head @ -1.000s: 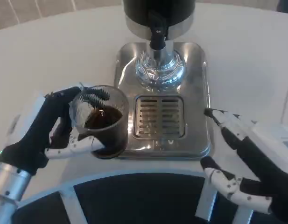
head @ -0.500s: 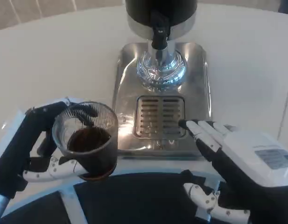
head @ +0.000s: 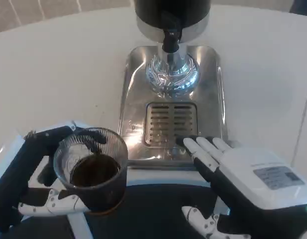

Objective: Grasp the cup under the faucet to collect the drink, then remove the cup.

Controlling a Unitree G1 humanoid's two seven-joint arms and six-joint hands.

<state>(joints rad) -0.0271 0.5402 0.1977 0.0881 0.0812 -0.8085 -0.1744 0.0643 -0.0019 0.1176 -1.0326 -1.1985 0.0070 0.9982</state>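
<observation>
A clear ribbed cup [head: 92, 170] holding dark drink sits in my left hand [head: 31, 172] at the lower left, in front of the steel tray's left corner; the fingers wrap around its sides. The black faucet [head: 169, 40] of the dispenser hangs over the steel base at the top centre, with nothing beneath it. My right hand [head: 238, 181] hovers at the lower right with its fingers spread, fingertips [head: 193, 146] reaching the front edge of the drip tray [head: 133, 94], holding nothing.
The slotted drain grate [head: 170, 124] lies in the middle of the steel tray. The white table [head: 53, 64] spreads to both sides. A dark panel [head: 153, 209] runs along the near edge below the hands.
My left hand has carried the cup away from the tray's left side, nearer to me and lower in the picture. The right hand has moved left and nearer to me to the tray's front edge.
</observation>
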